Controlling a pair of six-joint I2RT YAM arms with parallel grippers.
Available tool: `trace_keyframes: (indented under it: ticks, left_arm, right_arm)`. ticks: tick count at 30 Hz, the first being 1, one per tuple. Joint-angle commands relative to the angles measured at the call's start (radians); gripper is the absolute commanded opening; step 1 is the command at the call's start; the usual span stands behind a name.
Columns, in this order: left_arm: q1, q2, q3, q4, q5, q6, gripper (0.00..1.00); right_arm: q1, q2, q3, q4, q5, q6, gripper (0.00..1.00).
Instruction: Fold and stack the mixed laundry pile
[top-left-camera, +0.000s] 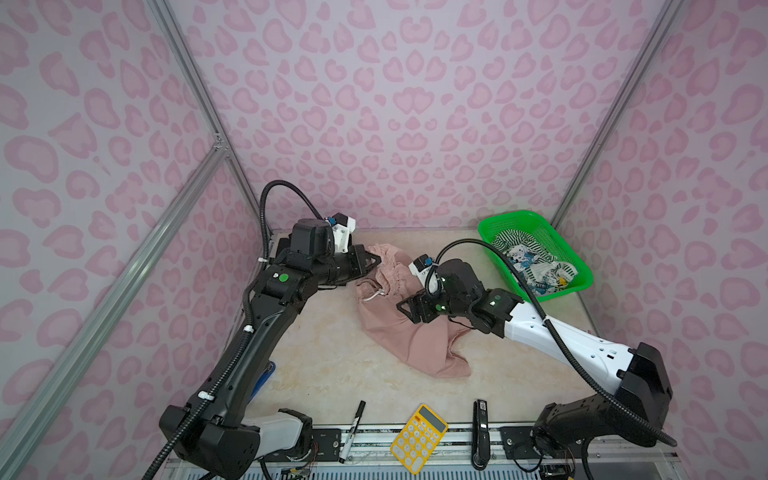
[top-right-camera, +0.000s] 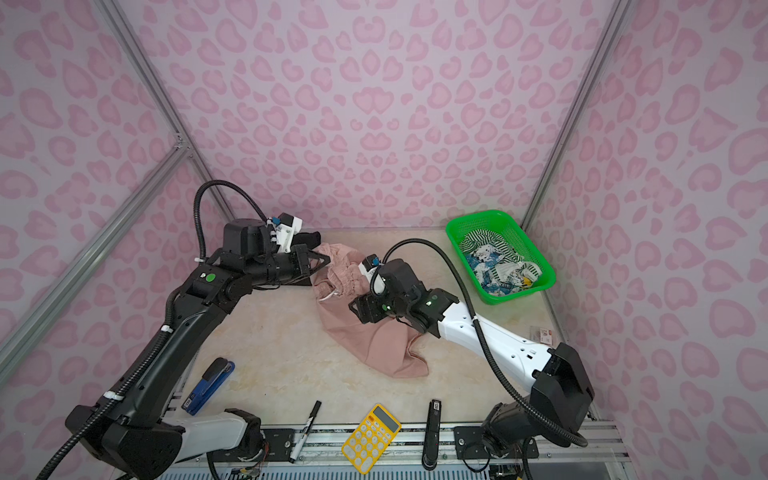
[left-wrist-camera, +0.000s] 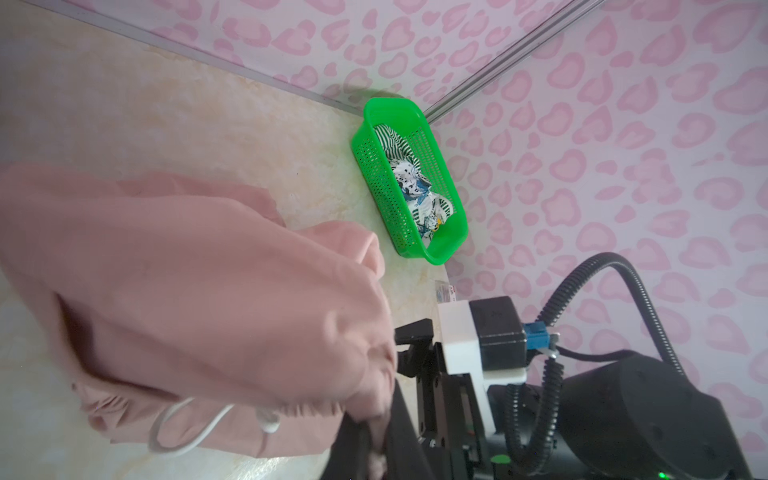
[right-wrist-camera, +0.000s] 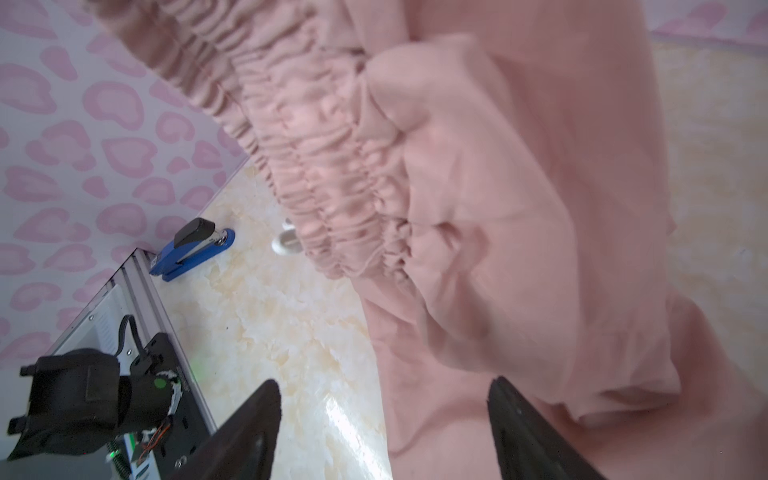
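At worktop (top-left-camera: 316, 365) centre, pink shorts (top-left-camera: 399, 332) hang lifted; left end effector (top-left-camera: 376, 262) pinches their far edge, right end effector (right-wrist-camera: 384, 384) spread wide over the fabric (holding nothing). Risk: a one-sided pull twists the cloth, spoiling the fold.

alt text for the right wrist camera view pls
Pink shorts with a gathered waistband fill most of the view, held up over a marbled table. The open right gripper points at the cloth's edge, and a blue stapler lies near the wall.
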Motion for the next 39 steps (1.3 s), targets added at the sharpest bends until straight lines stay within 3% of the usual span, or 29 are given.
trace_keyframes:
  ticks: [1, 8, 14, 16, 20, 22, 24, 29, 31, 35, 39]
  left_arm:
    - [0.0, -0.016, 0.034, 0.07, 0.035, -0.024, 0.03]
    - [-0.004, -0.037, 0.042, 0.101, 0.04, -0.056, 0.03]
    - [-0.008, -0.048, 0.038, 0.103, 0.038, -0.055, 0.03]
    - [-0.009, -0.048, 0.04, 0.106, 0.036, -0.055, 0.03]
    - [-0.008, -0.042, 0.05, 0.1, 0.028, -0.04, 0.03]
    - [-0.009, -0.031, 0.057, 0.092, 0.02, -0.025, 0.03]
    - [-0.008, -0.015, 0.065, 0.089, 0.013, -0.007, 0.03]
    - [-0.008, 0.047, 0.105, 0.091, 0.015, 0.043, 0.03]
    - [-0.008, 0.075, 0.135, 0.083, 0.02, 0.063, 0.03]
    - [-0.009, 0.088, 0.183, 0.072, 0.01, 0.104, 0.03]
    - [-0.003, 0.049, 0.212, 0.02, -0.1, 0.142, 0.03]
  right_arm:
    - [0.035, 0.029, 0.031, 0.106, 0.12, 0.022, 0.79]
    - [0.122, 0.08, 0.067, 0.249, 0.383, 0.007, 0.83]
    - [0.157, 0.148, 0.135, 0.23, 0.569, 0.0, 0.81]
    - [0.156, 0.166, 0.146, 0.215, 0.607, -0.011, 0.69]
    - [0.123, 0.147, 0.151, 0.154, 0.6, -0.042, 0.35]
    - [0.087, 0.108, 0.13, 0.126, 0.563, -0.052, 0.2]
    - [0.023, 0.051, 0.095, 0.108, 0.437, -0.052, 0.1]
    - [-0.171, -0.048, 0.078, 0.034, -0.165, -0.083, 0.08]
    - [-0.219, -0.055, 0.107, -0.036, -0.328, -0.107, 0.08]
    - [-0.225, -0.034, 0.205, -0.229, -0.438, -0.203, 0.06]
    - [-0.176, 0.012, 0.307, -0.29, -0.475, -0.233, 0.03]
